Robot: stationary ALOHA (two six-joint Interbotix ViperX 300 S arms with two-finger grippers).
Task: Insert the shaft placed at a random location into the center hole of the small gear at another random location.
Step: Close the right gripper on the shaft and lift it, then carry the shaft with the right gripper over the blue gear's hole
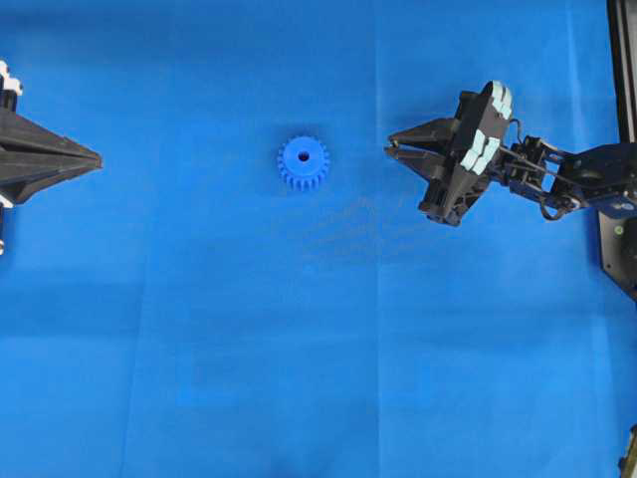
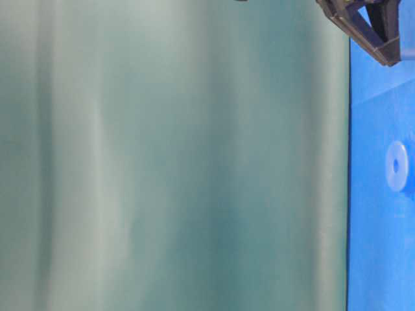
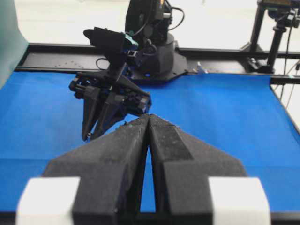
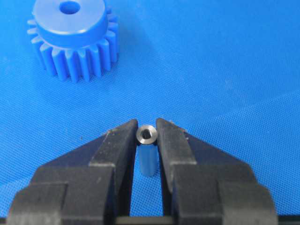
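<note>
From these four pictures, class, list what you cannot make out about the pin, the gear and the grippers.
- Shaft: too small to find overhead.
- Small gear: blurred pale disc, table-level view.
- Small gear, left wrist view: hidden behind the left gripper.
- Center hole: depth unseen.

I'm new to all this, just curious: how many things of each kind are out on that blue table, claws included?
Blue plastic gear: 1
Silver metal shaft: 1
Black robot grippers: 2, left gripper, right gripper
Total: 4
</note>
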